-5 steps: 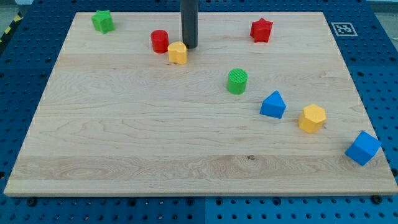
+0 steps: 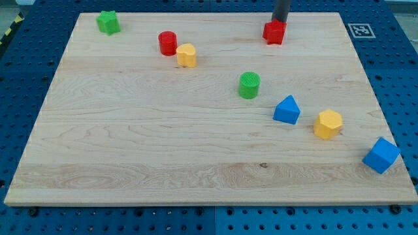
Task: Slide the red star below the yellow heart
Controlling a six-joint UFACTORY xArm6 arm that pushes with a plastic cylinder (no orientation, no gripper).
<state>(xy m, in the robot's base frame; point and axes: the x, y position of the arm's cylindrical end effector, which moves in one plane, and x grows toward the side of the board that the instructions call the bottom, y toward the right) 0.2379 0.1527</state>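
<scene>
The red star (image 2: 274,32) sits near the view's top, right of centre on the wooden board (image 2: 130,143). The yellow heart (image 2: 187,55) lies to the left of it, touching or almost touching a red cylinder (image 2: 168,43). My tip (image 2: 281,21) stands right behind the red star at its top right edge, touching it or nearly so. The rod rises out of the view's top.
A green star (image 2: 108,22) lies at the top left. A green cylinder (image 2: 249,85) stands mid-board. A blue block (image 2: 287,109), a yellow hexagonal block (image 2: 327,124) and another blue block (image 2: 381,155) trail toward the bottom right.
My tip has moved from beside the yellow heart to the right, to the red star's top edge. No block has visibly moved.
</scene>
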